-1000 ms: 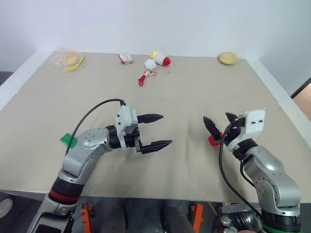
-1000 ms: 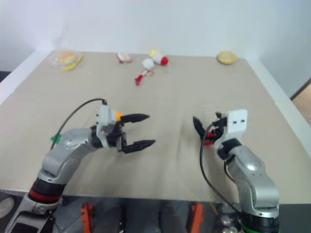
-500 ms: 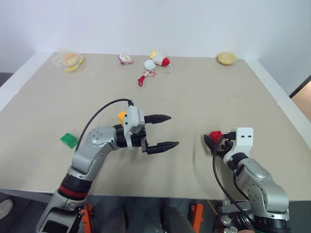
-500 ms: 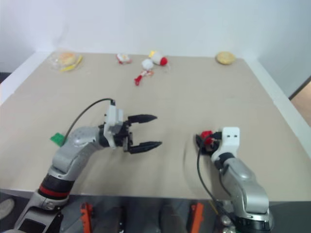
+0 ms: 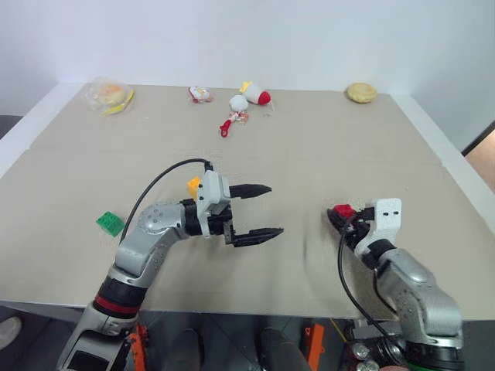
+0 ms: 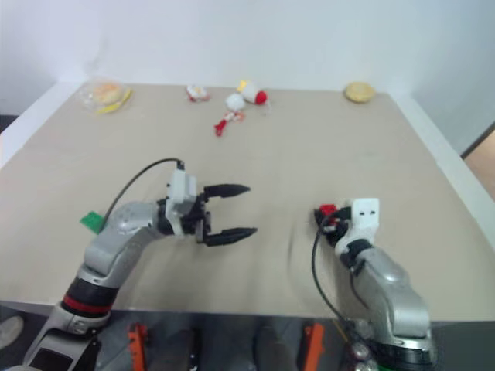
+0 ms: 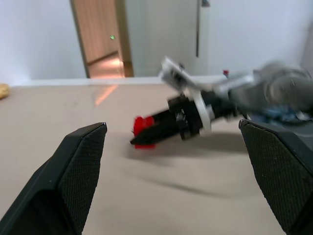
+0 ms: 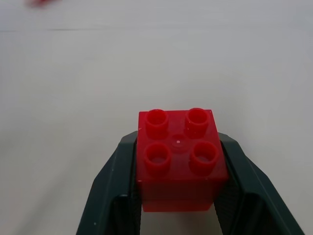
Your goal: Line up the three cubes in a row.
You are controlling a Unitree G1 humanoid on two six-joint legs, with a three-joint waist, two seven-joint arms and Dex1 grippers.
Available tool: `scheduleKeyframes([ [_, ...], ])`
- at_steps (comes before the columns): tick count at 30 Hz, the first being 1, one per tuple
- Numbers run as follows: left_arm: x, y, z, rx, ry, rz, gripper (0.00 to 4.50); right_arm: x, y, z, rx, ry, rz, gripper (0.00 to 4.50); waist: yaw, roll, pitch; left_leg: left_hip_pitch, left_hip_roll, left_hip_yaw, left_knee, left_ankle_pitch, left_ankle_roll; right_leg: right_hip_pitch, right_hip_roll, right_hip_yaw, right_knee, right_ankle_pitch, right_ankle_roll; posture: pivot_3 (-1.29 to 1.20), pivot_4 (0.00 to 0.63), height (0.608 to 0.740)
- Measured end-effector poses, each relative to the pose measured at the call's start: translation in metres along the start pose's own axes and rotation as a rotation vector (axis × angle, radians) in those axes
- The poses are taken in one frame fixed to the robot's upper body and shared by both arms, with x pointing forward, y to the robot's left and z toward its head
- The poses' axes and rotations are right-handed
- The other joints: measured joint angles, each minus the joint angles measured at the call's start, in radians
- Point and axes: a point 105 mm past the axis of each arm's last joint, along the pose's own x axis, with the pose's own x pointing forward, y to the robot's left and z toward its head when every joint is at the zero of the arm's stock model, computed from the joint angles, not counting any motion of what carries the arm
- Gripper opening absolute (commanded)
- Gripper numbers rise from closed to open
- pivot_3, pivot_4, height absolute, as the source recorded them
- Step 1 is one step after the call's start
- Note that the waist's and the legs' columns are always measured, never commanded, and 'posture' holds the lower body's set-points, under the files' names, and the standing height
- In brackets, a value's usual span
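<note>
Right now the right gripper is clamped on the red cube, one black finger pressed against each side of it, studs facing up. Seen from the head, that cube sits at the tip of the right gripper, over the right part of the table.

Over on the other side, the left gripper has its two fingers spread wide with nothing between them, pointing across toward the right gripper. The yellow-orange cube shows just behind the left gripper's white wrist block, on the side away from the fingertips. The green cube lies on the table well behind that gripper, out past the arm's elbow, in the left part of the table. From the left wrist camera, the red cube and the right gripper holding it appear between the left gripper's two open fingers, further off.
</note>
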Motion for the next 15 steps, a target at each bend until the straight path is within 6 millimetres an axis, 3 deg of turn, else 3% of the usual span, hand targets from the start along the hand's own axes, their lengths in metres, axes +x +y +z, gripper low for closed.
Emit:
scheduleKeyframes([
  [3, -0.012, -0.003, -0.004, 0.01, 0.052, -0.048, 4.5, -0.009, 0.034, 0.018, -0.105, 0.002, 0.338, 1.29, 0.0, 0.0, 0.0, 0.001, 0.001, -0.001, 0.0, 0.0, 0.0, 0.001, 0.001, -0.001, 0.0, 0.0, -0.001, 0.0, 0.15, 0.737],
  [8, -0.03, -0.01, -0.013, 0.013, 0.117, -0.123, 4.5, -0.016, 0.072, 0.019, -0.246, 0.067, 0.746, 1.29, 0.0, 0.0, 0.0, 0.003, 0.001, -0.001, 0.0, 0.0, 0.0, 0.001, 0.001, -0.001, 0.0, 0.0, -0.002, 0.0, 0.15, 0.737],
  [11, -0.036, -0.013, -0.016, 0.009, 0.138, -0.146, 4.5, -0.019, 0.085, 0.008, -0.283, 0.11, 0.913, 1.29, 0.002, -0.001, 0.0, 0.001, 0.001, -0.001, 0.001, 0.0, 0.0, 0.001, 0.001, -0.001, 0.0, 0.0, -0.002, 0.0, 0.15, 0.737],
  [15, -0.048, -0.015, -0.021, -0.008, 0.173, -0.135, 4.5, -0.015, 0.083, -0.005, -0.354, 0.133, 1.012, 1.29, 0.002, -0.001, 0.0, 0.001, 0.001, 0.0, 0.001, 0.0, 0.0, 0.0, 0.0, -0.001, 0.0, 0.0, -0.001, 0.0, 0.15, 0.737],
])
